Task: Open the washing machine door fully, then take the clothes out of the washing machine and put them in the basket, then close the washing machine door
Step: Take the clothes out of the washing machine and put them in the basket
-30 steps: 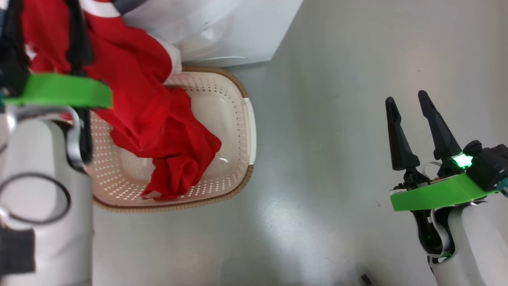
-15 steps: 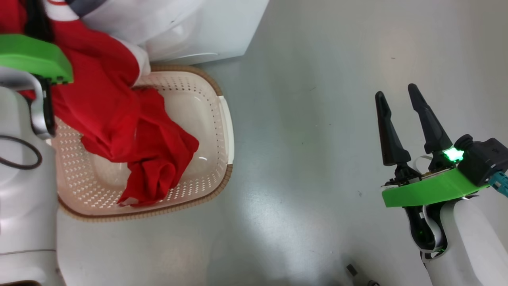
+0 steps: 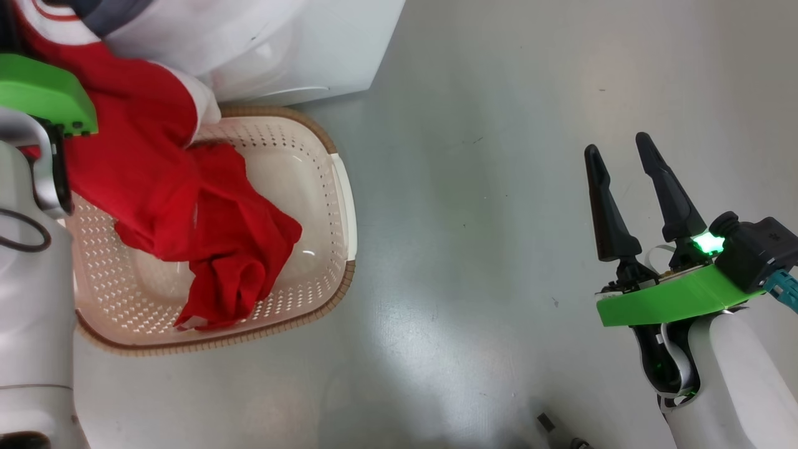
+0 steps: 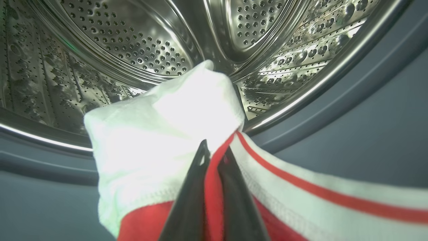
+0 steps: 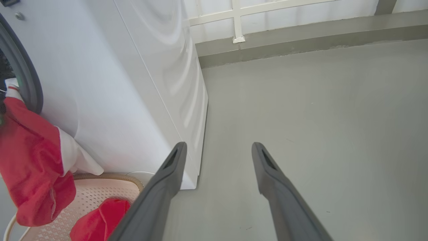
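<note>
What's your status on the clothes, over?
Left hand shut on red garment at drum mouth. Right hand open, empty, over floor. Garment hangs from drum, lower end in basket. No obstruction seen.

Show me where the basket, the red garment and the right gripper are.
basket (image 3: pixel 348 199), head view, white handle on its rim.
red garment (image 3: pixel 218 249), head view, folds inside the basket.
right gripper (image 3: pixel 616 143), head view, midway between its fingertips.

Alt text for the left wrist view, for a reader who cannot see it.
The left gripper is shut on the clothes, a red garment with white trim. Behind them curve the perforated steel drum and the grey rubber ring.
</note>
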`<state>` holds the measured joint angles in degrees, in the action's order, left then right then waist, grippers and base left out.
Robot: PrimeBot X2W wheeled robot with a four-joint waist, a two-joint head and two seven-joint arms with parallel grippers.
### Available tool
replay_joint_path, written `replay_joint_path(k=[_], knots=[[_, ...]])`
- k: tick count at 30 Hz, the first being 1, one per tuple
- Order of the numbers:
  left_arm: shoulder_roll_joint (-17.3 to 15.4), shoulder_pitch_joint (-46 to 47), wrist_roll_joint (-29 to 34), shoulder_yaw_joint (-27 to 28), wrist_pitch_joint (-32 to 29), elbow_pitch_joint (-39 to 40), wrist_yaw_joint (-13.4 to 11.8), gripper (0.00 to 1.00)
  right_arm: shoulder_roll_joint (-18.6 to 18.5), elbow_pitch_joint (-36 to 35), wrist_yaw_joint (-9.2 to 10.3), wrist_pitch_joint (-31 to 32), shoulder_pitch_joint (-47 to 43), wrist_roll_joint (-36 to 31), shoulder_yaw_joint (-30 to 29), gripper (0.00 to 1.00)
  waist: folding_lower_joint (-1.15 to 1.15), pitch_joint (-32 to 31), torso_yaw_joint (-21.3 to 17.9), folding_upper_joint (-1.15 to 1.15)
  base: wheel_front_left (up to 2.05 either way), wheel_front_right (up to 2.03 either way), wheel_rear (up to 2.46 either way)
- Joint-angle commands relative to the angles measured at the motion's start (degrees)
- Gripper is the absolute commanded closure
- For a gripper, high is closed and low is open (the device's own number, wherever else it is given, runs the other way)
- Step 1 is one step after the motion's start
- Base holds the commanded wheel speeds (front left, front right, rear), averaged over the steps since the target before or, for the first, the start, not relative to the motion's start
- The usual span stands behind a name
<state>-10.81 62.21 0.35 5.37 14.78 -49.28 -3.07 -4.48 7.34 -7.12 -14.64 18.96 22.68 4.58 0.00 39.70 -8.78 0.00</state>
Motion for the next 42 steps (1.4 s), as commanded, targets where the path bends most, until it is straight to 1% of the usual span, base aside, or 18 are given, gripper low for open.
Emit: replay_joint_path(k=[1,8,14,17,18,24,29,34,39,42], knots=[[-2.9,-0.3,-0.4,0.6,0.2,0.6,-0.5,1.00,0.1,-1.2,-0.36,-0.4,-0.9,0.0,1.1,0.00,0.00,-0.1,0.1,0.00,0.00,0.00,0.00],[-2.5,-1.0,-2.1,1.3,0.2,1.1,-0.2,1.00,-0.1,-1.1,-0.36,-0.4,-0.9,0.0,1.0,0.00,0.00,-0.7,0.4,0.00,0.00,0.00,0.00],[-0.9,-4.4,-5.0,4.2,0.2,6.6,1.0,1.00,-0.1,-0.9,-0.36,-0.4,-1.5,-0.1,0.5,0.00,0.00,-2.1,1.1,0.00,0.00,0.00,0.00],[0.8,-7.3,-7.0,6.8,0.2,10.7,2.7,1.00,-0.1,-1.0,-0.36,-0.4,-2.0,-0.2,0.0,0.00,0.00,-3.0,2.0,0.00,0.00,0.00,0.00],[0.8,-7.3,-7.0,6.8,0.2,10.7,2.7,1.00,-0.1,-1.0,-0.36,-0.4,-2.0,-0.2,0.0,0.00,0.00,-3.0,2.0,0.00,0.00,0.00,0.00],[5.1,-13.0,-9.2,11.9,0.2,19.4,7.1,1.00,-0.4,-1.1,-0.36,-0.4,-2.7,-0.4,-0.9,0.00,0.00,-4.4,3.8,0.00,0.00,0.00,0.00],[7.3,-17.5,-10.3,14.3,0.2,24.8,9.3,1.00,-0.6,-1.1,-0.36,-0.4,-3.2,-0.4,-0.9,0.00,0.00,-5.7,4.8,0.00,0.00,0.00,0.00],[7.9,-22.3,-10.6,13.3,0.2,28.7,10.3,1.00,-0.7,-1.0,-0.36,-0.4,-3.6,-0.3,-1.1,0.00,0.00,-6.5,5.3,0.00,0.00,0.00,0.00],[7.9,-29.5,-15.3,8.3,0.2,31.3,10.4,1.00,-0.7,-1.3,-0.36,-0.4,-4.1,-0.3,-1.6,0.00,0.00,-6.8,5.7,0.00,0.00,0.00,0.00],[7.9,-32.2,-16.5,6.3,0.2,32.0,10.2,1.00,-0.6,-1.4,-0.36,-0.4,-4.3,-0.3,-1.8,0.00,0.00,-6.6,5.9,0.00,0.00,0.00,0.00]])
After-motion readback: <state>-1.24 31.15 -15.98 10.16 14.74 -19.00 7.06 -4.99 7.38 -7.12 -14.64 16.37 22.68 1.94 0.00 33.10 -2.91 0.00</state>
